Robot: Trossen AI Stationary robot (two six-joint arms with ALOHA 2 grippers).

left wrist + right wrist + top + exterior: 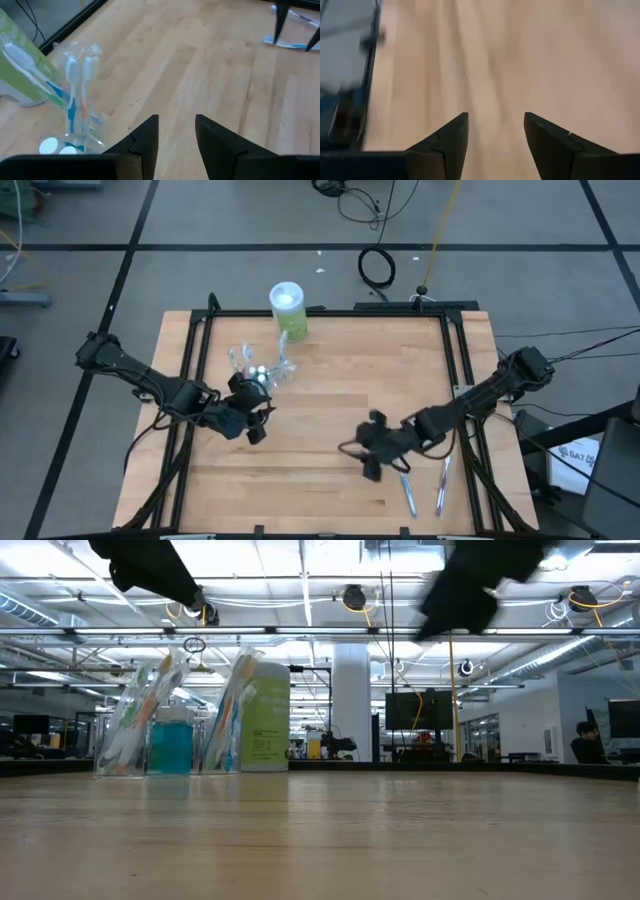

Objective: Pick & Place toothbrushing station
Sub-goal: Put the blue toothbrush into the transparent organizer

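Pick-and-place in progress, judged as the fetch of another brush: you have the clear cup point(257, 366) standing near the green container point(287, 310) at the far-left part of the surface point(340, 380), with toothbrushes point(77, 90) upright in it and white-capped tubes point(50, 146) at its base; two loose toothbrushes point(424, 488) lie flat on the surface well apart from the cup, toward the near right edge; the right gripper point(375, 455) hovers just beside these two, between them and the cup, its jaws apart and holding nothing; the left gripper point(250, 420) waits just on the near side of the cup, jaws narrowly parted and empty; your next move, as it appears, calls for bringing the right gripper over one loose brush, lowering with the jaws across its slim handle, then closing.
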